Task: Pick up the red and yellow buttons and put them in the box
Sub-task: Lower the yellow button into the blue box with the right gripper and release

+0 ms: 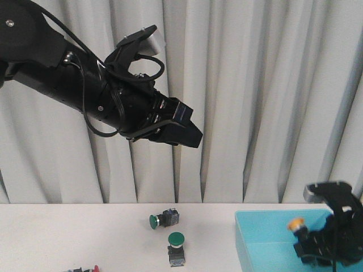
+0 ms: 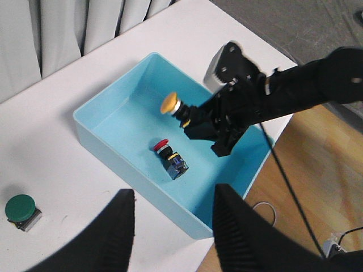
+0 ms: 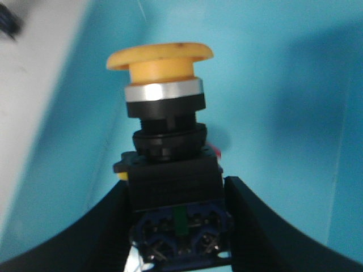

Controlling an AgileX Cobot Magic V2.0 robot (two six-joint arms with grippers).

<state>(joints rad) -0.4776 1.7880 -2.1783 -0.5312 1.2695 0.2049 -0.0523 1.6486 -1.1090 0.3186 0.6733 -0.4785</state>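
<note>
Currently the right gripper (image 3: 176,226) clamps the yellow button (image 3: 164,124) by its body, above the box (image 2: 119,119); the red button (image 2: 169,156) lies inside. The left gripper (image 2: 170,226) is partly open.

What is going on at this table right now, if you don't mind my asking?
The robot is sorting push buttons into a blue box. Its right tool holds the yellow button over the box, gripping its dark body. The red button already lies inside. The left tool is open, empty and raised well above the table. Two green buttons sit on the table outside the box.
</note>
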